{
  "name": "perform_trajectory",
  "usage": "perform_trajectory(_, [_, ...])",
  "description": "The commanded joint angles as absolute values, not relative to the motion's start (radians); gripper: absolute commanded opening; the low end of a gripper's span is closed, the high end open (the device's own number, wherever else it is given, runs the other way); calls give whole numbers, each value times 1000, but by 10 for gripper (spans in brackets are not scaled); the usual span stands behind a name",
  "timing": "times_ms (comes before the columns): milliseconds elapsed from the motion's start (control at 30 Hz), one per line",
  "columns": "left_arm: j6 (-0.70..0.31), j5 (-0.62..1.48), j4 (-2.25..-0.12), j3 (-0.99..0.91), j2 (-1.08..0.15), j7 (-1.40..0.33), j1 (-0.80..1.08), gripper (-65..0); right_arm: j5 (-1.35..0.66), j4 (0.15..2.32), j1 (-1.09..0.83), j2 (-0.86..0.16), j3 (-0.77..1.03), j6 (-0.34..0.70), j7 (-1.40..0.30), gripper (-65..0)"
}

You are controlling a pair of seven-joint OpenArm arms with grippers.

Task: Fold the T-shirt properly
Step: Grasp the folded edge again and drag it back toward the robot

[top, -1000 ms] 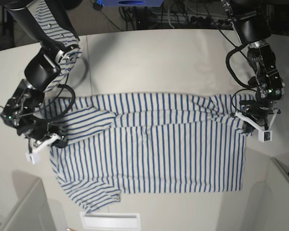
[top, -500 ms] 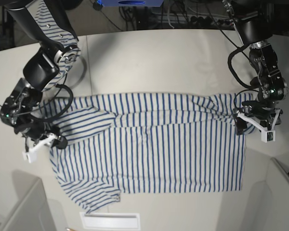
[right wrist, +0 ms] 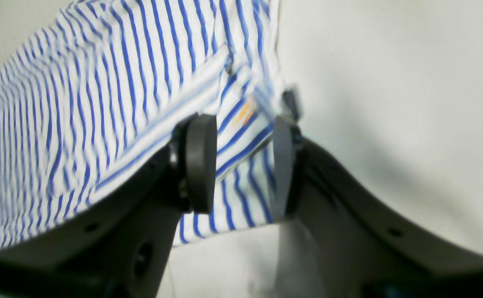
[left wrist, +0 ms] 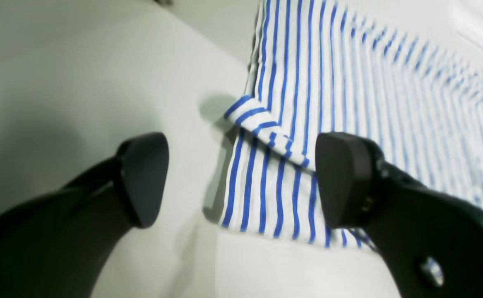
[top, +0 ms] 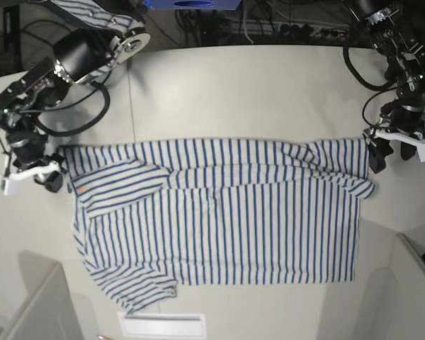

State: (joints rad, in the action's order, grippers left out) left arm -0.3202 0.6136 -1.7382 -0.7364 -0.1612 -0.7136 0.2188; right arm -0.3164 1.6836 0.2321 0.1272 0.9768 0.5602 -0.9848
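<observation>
The T-shirt (top: 219, 212), white with thin blue stripes, lies spread flat across the table, one sleeve folded in at its left end. My left gripper (top: 397, 152) hangs open just off the shirt's right top corner. In the left wrist view its fingers (left wrist: 142, 178) stand wide apart over that corner of the T-shirt (left wrist: 328, 82), gripping nothing. My right gripper (top: 39, 177) is at the shirt's left edge. The right wrist view shows the right gripper (right wrist: 241, 165) blurred and open, jaws apart, with the hem of the T-shirt (right wrist: 100, 82) lying between and behind them.
A white slotted plate (top: 163, 324) lies at the table's front edge. Grey bin walls rise at the front left (top: 35, 304) and front right (top: 411, 283). Cables and a blue box (top: 191, 4) sit beyond the far edge.
Both grippers have opened and let go of the shirt's top corners. Both arms have pulled back toward the far side, and the shirt's top edge now lies flat.
</observation>
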Motion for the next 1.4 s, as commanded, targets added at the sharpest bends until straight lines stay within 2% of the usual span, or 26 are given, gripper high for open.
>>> perform_trajectory(0, [-326, 642, -1755, -743, -170, -696, 229, -118, -335, 1721, 234, 130, 972, 539, -964, -437])
perform_trajectory(133, [-325, 676, -1748, -756, -156, -696, 274, -118, -337, 1725, 185, 134, 974, 449, -958, -422])
perform_trajectory(267, [-334, 677, -1747, -777, -120, -697, 288, -118, -372, 1678, 171, 137, 1058, 446, -967, -323])
perform_trajectory(333, [-371, 677, -1744, -782, -114, -699, 289, -118, -455, 1644, 168, 139, 1127, 446, -992, -300])
perform_trajectory(433, [-397, 677, -1699, -783, -108, -699, 291, -118, -509, 1612, 157, 137, 1185, 446, -1047, -299])
perform_trajectory(633, [-398, 677, -1596, -780, -107, -697, 263, -118, -510, 1590, 147, 137, 1190, 446, -1043, -299])
perform_trajectory(900, [-398, 677, -1474, -782, -107, -697, 189, -118, -506, 1461, 153, 134, 1184, 446, -952, -300])
perform_trajectory(1267, [-398, 677, -1405, -774, -107, -699, 122, -118, -506, 1411, 154, 120, 1064, 443, -851, -300])
perform_trajectory(1367, [-398, 677, -1403, -773, -107, -699, 111, -118, -507, 1345, 173, 110, 1064, 401, -839, -300])
